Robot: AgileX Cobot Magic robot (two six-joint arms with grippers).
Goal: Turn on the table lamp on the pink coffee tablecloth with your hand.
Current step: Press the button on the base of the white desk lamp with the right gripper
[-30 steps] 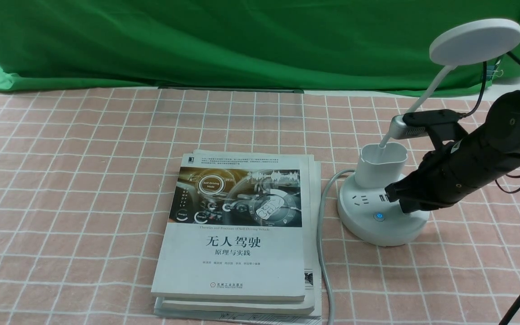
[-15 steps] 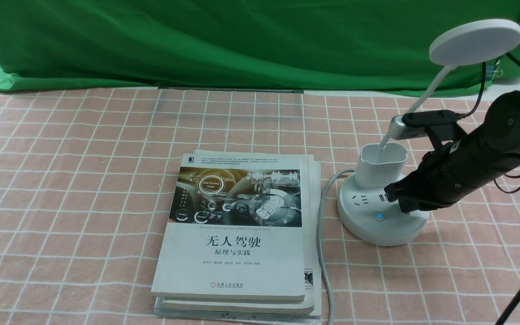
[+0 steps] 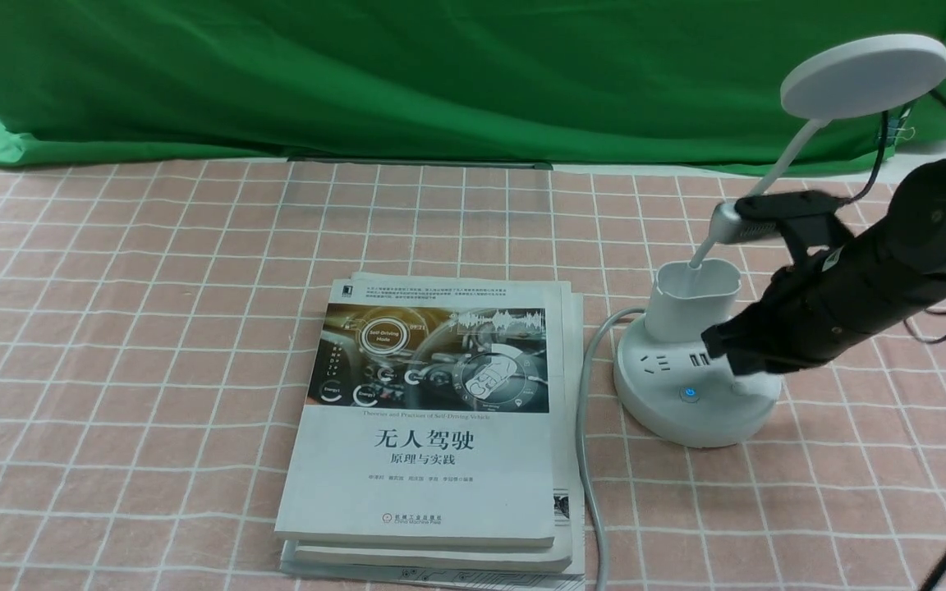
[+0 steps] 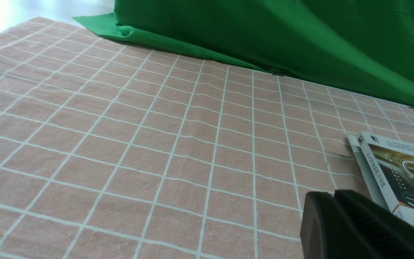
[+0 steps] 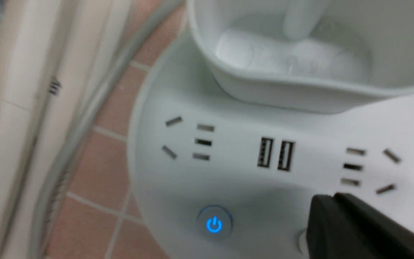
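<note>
**Right claw at the lamp's base**

The table lamp (image 3: pixel 691 312) stands on the pink coffee tablecloth (image 3: pixel 153 328), right of a stack of books (image 3: pixel 432 427). The right gripper (image 3: pixel 726 349), fingers together, sits at the base beside the blue-lit button (image 3: pixel 690 393) (contact unclear). The left gripper (image 4: pixel 323 219), likewise closed, hangs over bare cloth.

This looked like a staged robotics lab bench. A green backdrop cloth (image 3: pixel 440 74) hung behind the surface, a pink grid tablecloth (image 3: pixel 112 328) covered it, and stacked self-driving textbooks (image 3: pixel 432 460) lay near a cabled black robot arm (image 3: pixel 875 287) reaching in from the right.
</note>
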